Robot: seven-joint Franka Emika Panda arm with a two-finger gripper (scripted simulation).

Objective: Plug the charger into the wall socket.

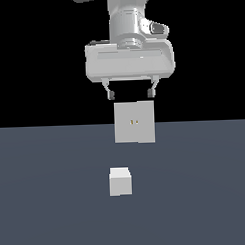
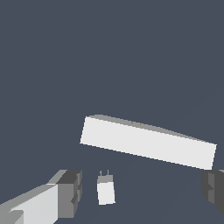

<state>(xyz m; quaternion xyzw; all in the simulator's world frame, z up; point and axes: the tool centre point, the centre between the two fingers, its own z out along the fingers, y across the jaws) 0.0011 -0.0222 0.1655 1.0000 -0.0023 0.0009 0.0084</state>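
Note:
The charger is a small near-white cube lying on the dark floor, in front of the wall socket, an upright light-grey square panel with two tiny gold slots at its centre. My gripper hangs open and empty high above the floor, just above the socket's top edge. In the wrist view the charger shows small with two thin prongs, between my fingers, and the socket shows as a long pale slab seen from above.
The dark blue-grey floor spreads flat around both objects. Nothing else stands on it in either view.

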